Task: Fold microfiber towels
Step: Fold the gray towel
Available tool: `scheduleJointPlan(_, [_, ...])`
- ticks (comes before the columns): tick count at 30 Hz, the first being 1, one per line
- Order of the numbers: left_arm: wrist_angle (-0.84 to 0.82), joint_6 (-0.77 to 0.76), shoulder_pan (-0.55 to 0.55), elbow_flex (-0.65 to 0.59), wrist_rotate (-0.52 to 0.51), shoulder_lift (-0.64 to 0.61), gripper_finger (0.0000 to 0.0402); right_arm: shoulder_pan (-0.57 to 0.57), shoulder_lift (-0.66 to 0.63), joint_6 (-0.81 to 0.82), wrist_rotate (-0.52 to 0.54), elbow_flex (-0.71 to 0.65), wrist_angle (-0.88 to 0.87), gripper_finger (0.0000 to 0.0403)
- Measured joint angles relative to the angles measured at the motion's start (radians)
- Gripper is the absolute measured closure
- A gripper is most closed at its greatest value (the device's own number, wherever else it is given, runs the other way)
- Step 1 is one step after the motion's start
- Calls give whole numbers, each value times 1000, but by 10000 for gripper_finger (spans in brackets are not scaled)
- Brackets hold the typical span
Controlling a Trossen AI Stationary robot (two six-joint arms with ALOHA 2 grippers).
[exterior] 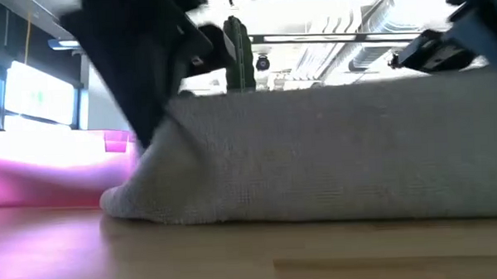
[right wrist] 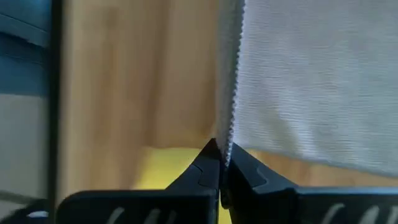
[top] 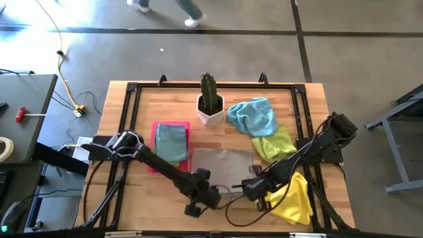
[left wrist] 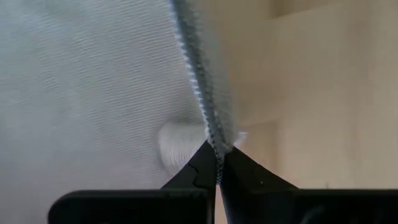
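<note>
Grey square microfiber towel (top: 221,165) spread at table's near centre, near edge lifted. Wooden slatted table (top: 132,205) beneath. Left claw (top: 210,196) pressed together, pinching grey towel's near left hem (left wrist: 208,124). Right claw (top: 250,190) pressed together, pinching near right hem (right wrist: 229,93). Yellow towel (top: 294,198) crumpled near right. Lime green towel (top: 274,142) and light blue towel (top: 254,116) farther right. Blue-grey folded towel (top: 170,141) on pink rectangular tray (top: 153,135), left. Cactus in white pot (top: 211,106) far centre.

Grey concrete floor (top: 344,46) with dark seams — bright windows (exterior: 40,101) beyond the wooden table (top: 132,198).
</note>
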Motion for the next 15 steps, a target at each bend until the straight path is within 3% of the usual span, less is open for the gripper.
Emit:
scheduleJointPlan(8, [-137,18,72,0,-286,-5,401,-89,1,-129,199,7,-111,402])
scheduleJointPlan(11, [-137,18,102,0,-369,-5,401,-138,2,-176,220,7,-132,402])
scheduleJointPlan(15, [-130,34,137,-14,-375,-5,401,-197,3,-181,216,7,-168,402])
